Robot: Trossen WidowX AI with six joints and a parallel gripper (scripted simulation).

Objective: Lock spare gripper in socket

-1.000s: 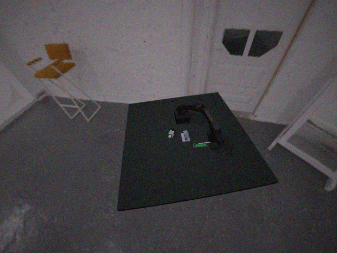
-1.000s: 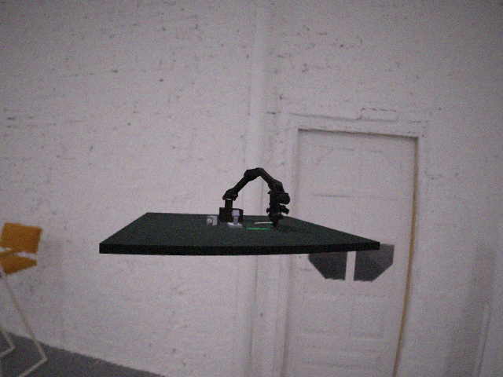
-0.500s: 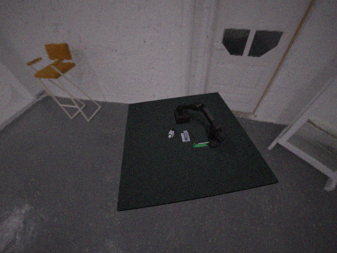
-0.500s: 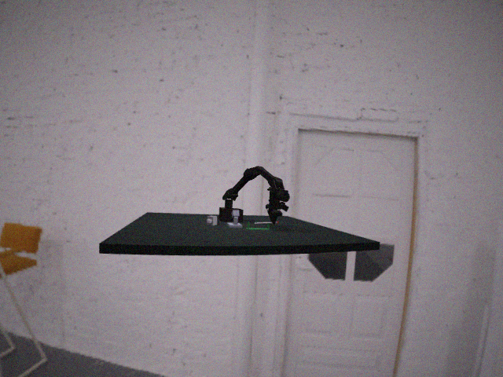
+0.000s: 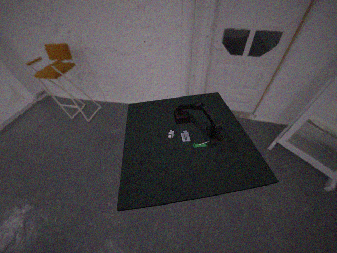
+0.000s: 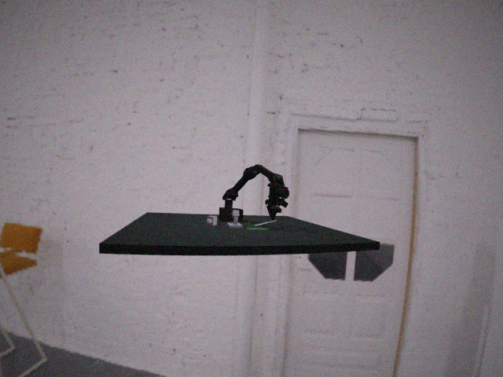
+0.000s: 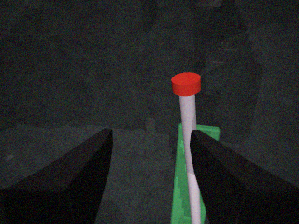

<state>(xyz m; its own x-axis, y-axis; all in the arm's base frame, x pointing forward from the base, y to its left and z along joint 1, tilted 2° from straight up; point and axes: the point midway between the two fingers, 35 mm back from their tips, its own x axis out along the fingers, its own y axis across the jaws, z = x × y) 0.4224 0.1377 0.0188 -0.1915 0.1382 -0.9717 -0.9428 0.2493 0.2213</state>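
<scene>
two parted gripper fingers hold nothing; the red-capped lock pin [image 5: 203,143] [image 6: 265,223] [image 7: 188,112] slants over the green tray [image 6: 257,228] [image 7: 179,187], right of centre in the wrist frame.

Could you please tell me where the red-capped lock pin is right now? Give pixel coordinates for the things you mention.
In the wrist view, the lock pin [image 5: 203,143] [image 6: 265,223] [image 7: 188,112] slants over the green holder [image 6: 257,228] [image 7: 180,187], right of centre, beside the open gripper's [image 7: 151,131] right-hand finger.
</scene>
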